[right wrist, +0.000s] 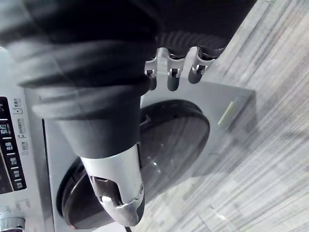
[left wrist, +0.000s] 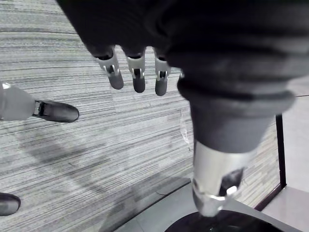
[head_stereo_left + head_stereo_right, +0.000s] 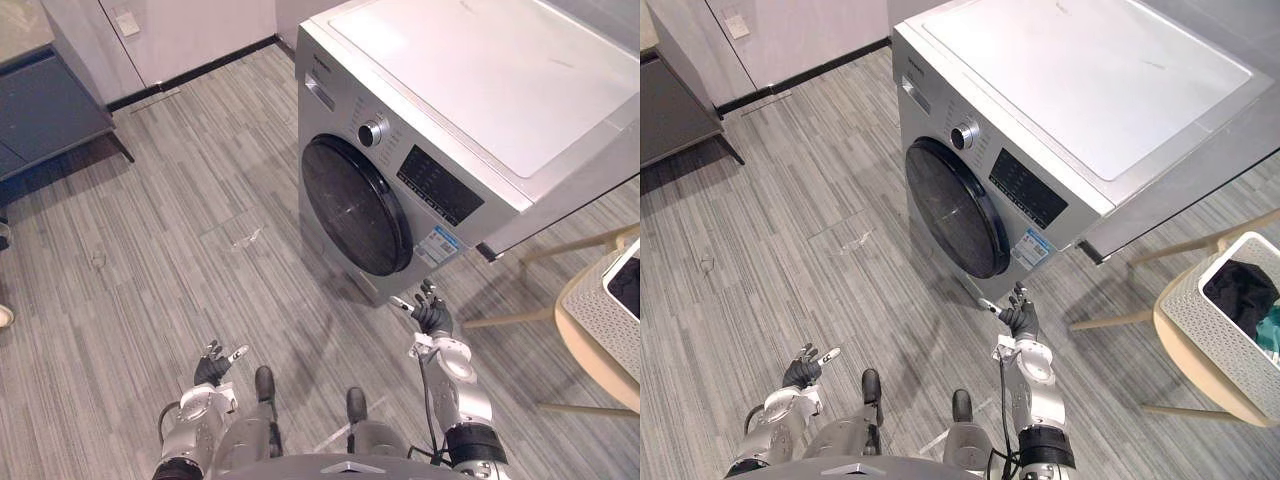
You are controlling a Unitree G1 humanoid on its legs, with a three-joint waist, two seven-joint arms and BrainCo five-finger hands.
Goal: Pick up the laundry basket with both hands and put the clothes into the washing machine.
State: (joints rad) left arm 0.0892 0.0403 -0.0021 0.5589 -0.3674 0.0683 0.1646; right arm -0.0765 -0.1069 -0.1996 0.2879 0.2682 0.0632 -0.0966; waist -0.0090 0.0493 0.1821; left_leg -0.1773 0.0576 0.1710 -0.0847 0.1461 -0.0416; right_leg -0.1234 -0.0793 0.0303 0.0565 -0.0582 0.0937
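While the washing machine (image 3: 450,90) sits closed — left hand (image 3: 212,368) relaxed | right hand (image 3: 432,315) relaxed | laundry basket (image 3: 1195,305) on stool (image 3: 590,358)

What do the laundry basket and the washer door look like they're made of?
Laundry basket: likely white matte plastic; its wall is a fine perforated grid. Washer door: dark glossy glass or plastic; it shows faint reflections.

No legible text: washing machine (image 3: 420,150) control panel (image 3: 440,185) markings and blue-white sticker (image 3: 441,243) too small to read.
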